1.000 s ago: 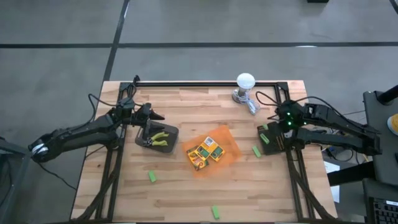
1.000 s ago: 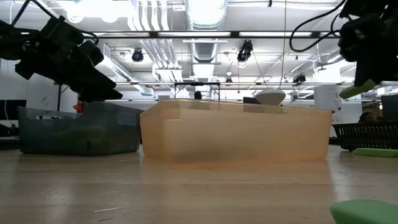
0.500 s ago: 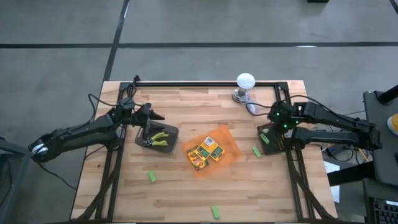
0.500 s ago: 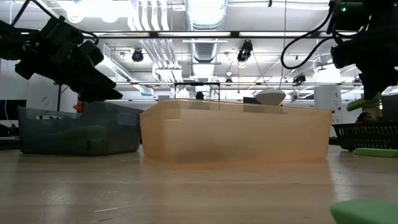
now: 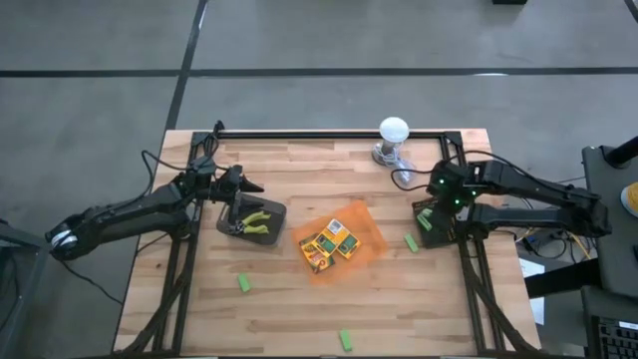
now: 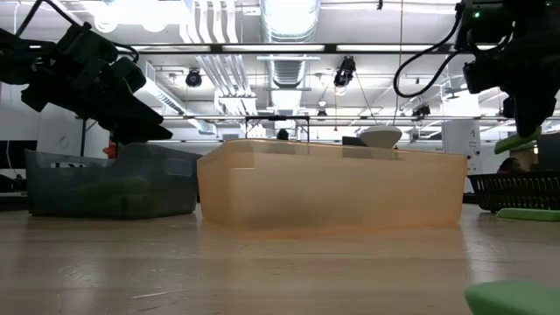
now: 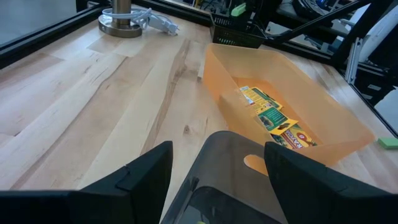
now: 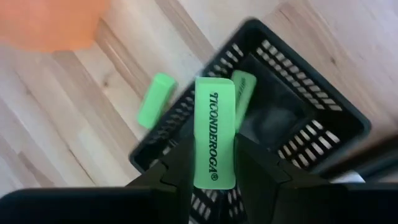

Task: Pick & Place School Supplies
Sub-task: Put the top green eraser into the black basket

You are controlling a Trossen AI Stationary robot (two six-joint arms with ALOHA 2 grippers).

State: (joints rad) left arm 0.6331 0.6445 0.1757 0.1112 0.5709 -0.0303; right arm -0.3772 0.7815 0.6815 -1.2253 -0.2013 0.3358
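Note:
My right gripper (image 8: 214, 152) is shut on a bright green eraser (image 8: 214, 124) above a black mesh basket (image 8: 292, 118) at the table's right edge (image 5: 431, 224). A second green eraser (image 8: 244, 90) lies inside the basket, a third (image 8: 154, 101) on the table beside it. My left gripper (image 7: 217, 171) hovers open over the grey bin (image 5: 251, 219), which holds yellow-green plier-like tools (image 5: 261, 221). Crayon boxes (image 5: 329, 242) lie in the orange tray (image 5: 367, 231). My right gripper pinches the green eraser between its two fingers, which press on the long side edges of its rear half (image 8: 214, 171). The fingers point down from above and lie along the eraser. The printed front half sticks out past the fingertips. It hangs clear above the basket.
A white round-headed lamp (image 5: 393, 135) with its cable stands at the far edge, close to my right arm. Two more green erasers (image 5: 243, 283) (image 5: 345, 340) lie on the wood toward the near edge. A black frame rail runs along the table's edges.
My right arm's wrist has shifted a little toward the table's left, over the black basket, and the green eraser in its fingers has come slightly lower. The gripper has stayed shut on it.

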